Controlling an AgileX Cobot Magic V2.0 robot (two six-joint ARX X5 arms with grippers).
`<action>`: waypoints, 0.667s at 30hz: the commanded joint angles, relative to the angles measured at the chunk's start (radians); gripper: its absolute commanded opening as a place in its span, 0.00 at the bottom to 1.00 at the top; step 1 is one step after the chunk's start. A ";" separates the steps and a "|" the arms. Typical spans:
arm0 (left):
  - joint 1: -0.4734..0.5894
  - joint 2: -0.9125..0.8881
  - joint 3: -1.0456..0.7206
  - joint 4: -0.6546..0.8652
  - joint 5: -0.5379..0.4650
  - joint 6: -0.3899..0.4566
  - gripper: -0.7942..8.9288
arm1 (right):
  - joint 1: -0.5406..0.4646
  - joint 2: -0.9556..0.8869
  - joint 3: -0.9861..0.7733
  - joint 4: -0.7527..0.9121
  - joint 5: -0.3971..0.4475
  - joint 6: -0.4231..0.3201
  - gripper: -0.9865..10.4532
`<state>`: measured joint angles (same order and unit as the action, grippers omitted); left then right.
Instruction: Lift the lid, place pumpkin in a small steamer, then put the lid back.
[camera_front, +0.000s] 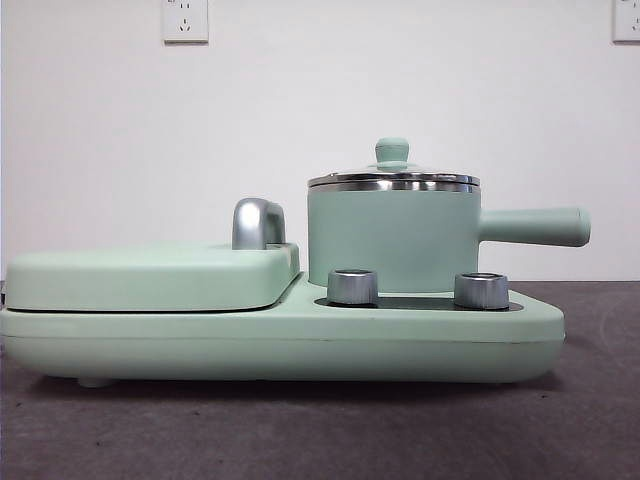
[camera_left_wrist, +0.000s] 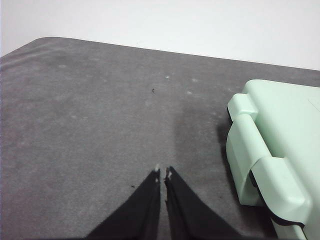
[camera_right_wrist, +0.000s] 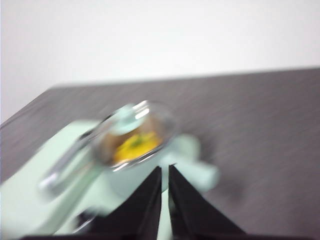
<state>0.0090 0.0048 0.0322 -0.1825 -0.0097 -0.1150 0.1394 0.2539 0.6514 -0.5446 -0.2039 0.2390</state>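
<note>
The small steamer (camera_front: 390, 235), a mint-green pot with a long side handle, stands on the right half of the cooker base (camera_front: 280, 335). The lid (camera_front: 393, 178) sits on it, its green knob up. In the blurred right wrist view the pumpkin (camera_right_wrist: 135, 144) shows yellow-orange through the glass lid (camera_right_wrist: 134, 131), inside the pot. My right gripper (camera_right_wrist: 165, 169) is shut and empty, apart from the pot and on its near side. My left gripper (camera_left_wrist: 162, 172) is shut and empty over the grey table, beside the cooker's end. Neither gripper shows in the front view.
The wide flat mint-green griddle cover (camera_front: 150, 275) with a steel handle (camera_front: 258, 223) fills the cooker's left half; its end shows in the left wrist view (camera_left_wrist: 270, 150). Two steel dials (camera_front: 352, 287) stand in front of the pot. The grey table (camera_left_wrist: 90, 115) lies around.
</note>
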 joint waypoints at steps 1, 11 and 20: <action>0.002 -0.002 -0.019 -0.006 -0.002 0.018 0.10 | -0.061 -0.048 -0.148 0.138 0.038 -0.023 0.10; 0.002 -0.002 -0.019 -0.006 -0.002 0.018 0.10 | -0.130 -0.194 -0.489 0.271 0.257 -0.096 0.10; 0.002 -0.002 -0.019 -0.006 -0.002 0.018 0.10 | -0.130 -0.240 -0.596 0.314 0.268 -0.202 0.10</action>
<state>0.0090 0.0048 0.0322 -0.1825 -0.0097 -0.1150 0.0113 0.0181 0.0578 -0.2424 0.0586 0.0597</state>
